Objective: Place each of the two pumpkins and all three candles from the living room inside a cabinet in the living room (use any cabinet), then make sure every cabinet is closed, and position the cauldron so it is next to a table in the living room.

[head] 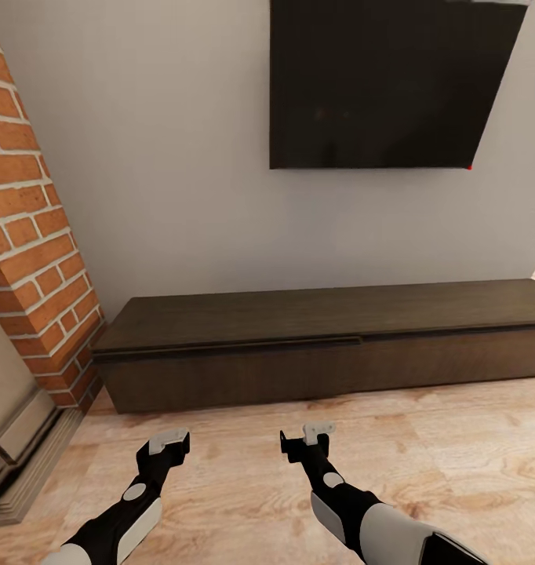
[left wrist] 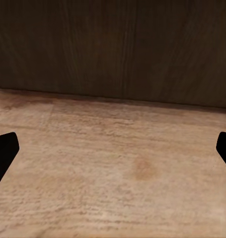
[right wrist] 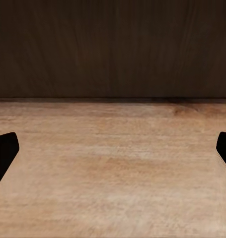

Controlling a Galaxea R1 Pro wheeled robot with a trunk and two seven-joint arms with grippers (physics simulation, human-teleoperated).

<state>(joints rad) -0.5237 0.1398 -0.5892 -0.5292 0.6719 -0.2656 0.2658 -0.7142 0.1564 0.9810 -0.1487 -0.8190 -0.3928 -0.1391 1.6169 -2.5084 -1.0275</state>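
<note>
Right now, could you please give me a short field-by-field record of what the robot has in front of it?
cabinet: long dark-brown TV unit against the wall, left drawer front slightly ajar at the top
cabinet top: nothing on it
above: dark wall-mounted television
left side: brick fireplace
floor: light wood planks
left tool: open, holding nothing, low over the floor
right tool: open, holding nothing, low over the floor

We see the cabinet (head: 322,345) run off the frame's right edge, the television (head: 389,78) cut by the top edge, and the brick fireplace (head: 28,259) cropped at the left.
</note>
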